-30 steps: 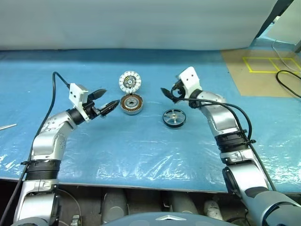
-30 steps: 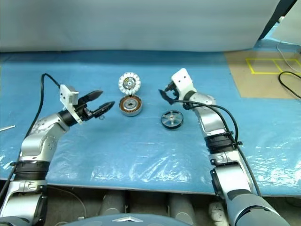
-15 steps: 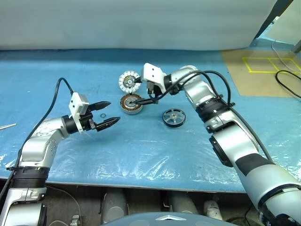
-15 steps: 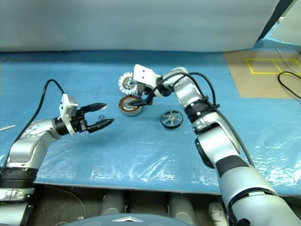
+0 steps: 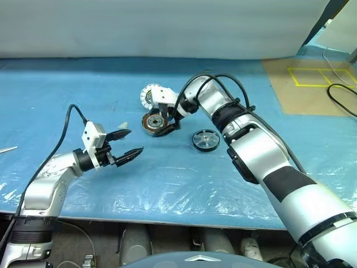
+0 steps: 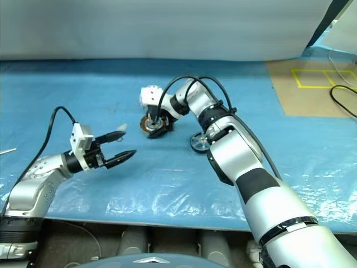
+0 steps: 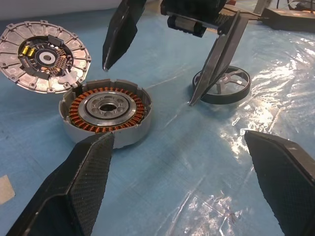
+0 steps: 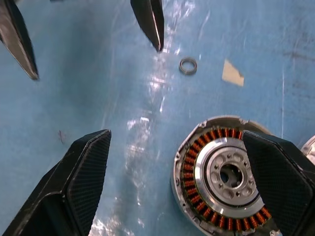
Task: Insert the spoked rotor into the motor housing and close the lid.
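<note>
Left eye view showed the right hand (image 5: 162,126), fingers apart, over the copper-wound round metal motor housing (image 5: 154,123) at centre frame; the left hand (image 5: 126,145) gaped empty at lower left.

Glossy, crinkled blue plastic sheet (image 7: 206,162) under the metal motor housing (image 7: 106,112) (copper windings, matt grey rim).

right arm (image 5: 223,109) now over motor housing (image 5: 154,123)

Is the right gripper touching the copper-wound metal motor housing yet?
Apart. The left wrist view shows the right gripper open, both black fingertips clear of the copper-wound motor housing.
</note>
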